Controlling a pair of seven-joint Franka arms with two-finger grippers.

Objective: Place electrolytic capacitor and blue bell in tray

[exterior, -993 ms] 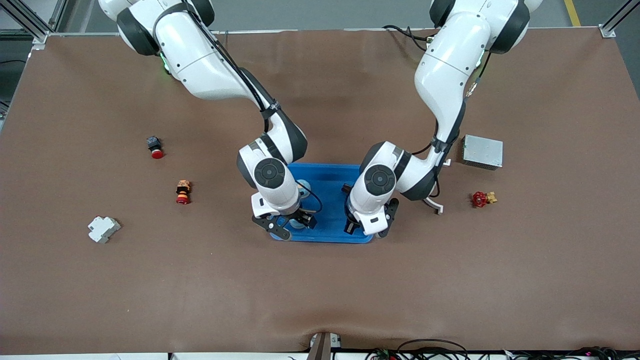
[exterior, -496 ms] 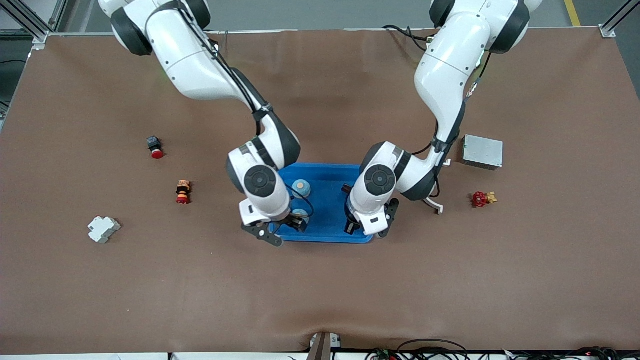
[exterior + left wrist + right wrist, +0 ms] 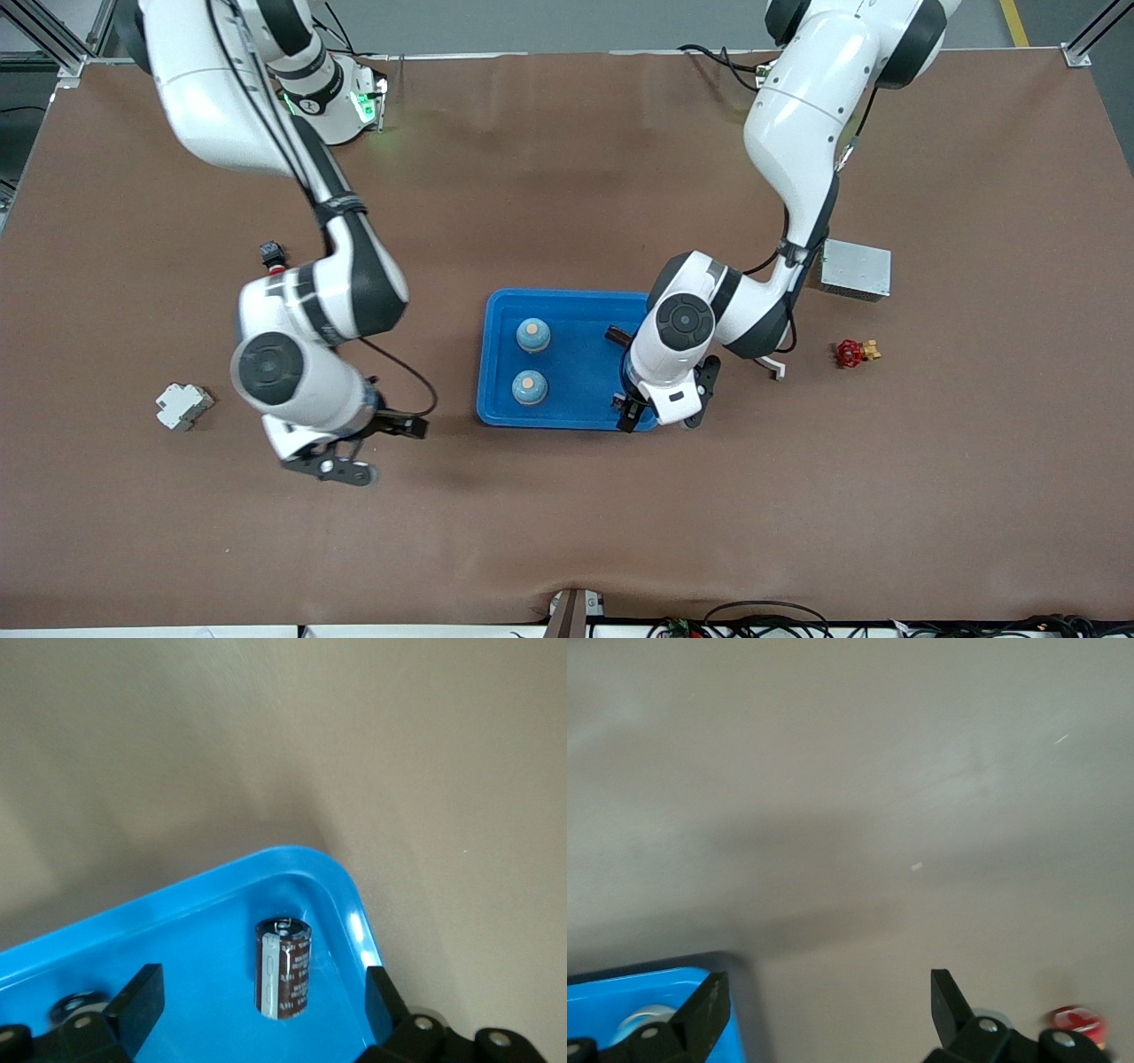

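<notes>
Left fingers [image 3: 142, 997] astride lying capacitor [image 3: 283, 967]

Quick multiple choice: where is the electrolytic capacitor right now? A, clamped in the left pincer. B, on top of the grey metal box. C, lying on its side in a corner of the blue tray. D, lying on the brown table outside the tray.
C: the left wrist view shows the electrolytic capacitor lying on its side inside the tray near a rounded corner, with the left pincer open and its fingers clear of it.

White arms, dark joints, black cables.
</notes>
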